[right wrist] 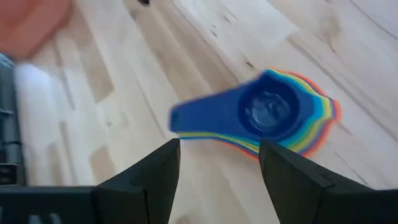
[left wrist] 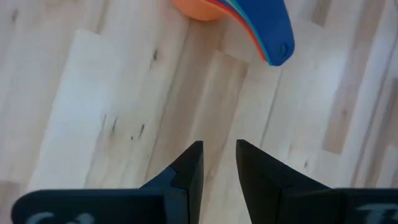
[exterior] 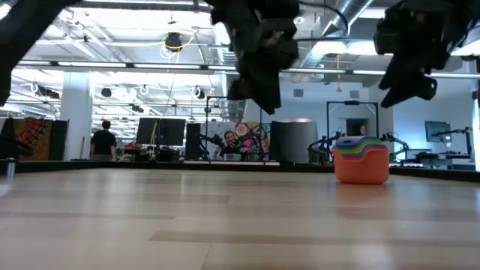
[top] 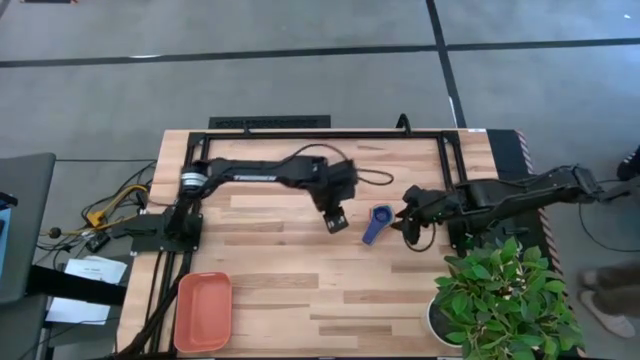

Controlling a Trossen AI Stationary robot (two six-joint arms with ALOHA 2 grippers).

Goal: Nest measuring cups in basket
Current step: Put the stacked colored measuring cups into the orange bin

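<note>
The measuring cups (top: 378,222) stand nested in one stack on the table's middle, a coral cup at the bottom (exterior: 361,169) and a blue one on top (right wrist: 267,111). The stacked handles (left wrist: 273,37) fan out to one side. My left gripper (top: 337,222) hangs above the table just left of the stack, its fingers (left wrist: 219,155) a narrow gap apart with nothing between them. My right gripper (top: 410,222) hovers just right of the stack and above it, partly open (right wrist: 219,162) and touching nothing. The salmon basket (top: 203,310) sits at the near left corner.
A potted plant (top: 500,300) fills the near right corner, close under my right arm. Bare wood lies between the stack and the basket. Black frame rails (top: 330,135) run along the far edge. A person (exterior: 103,141) stands in the room beyond the table.
</note>
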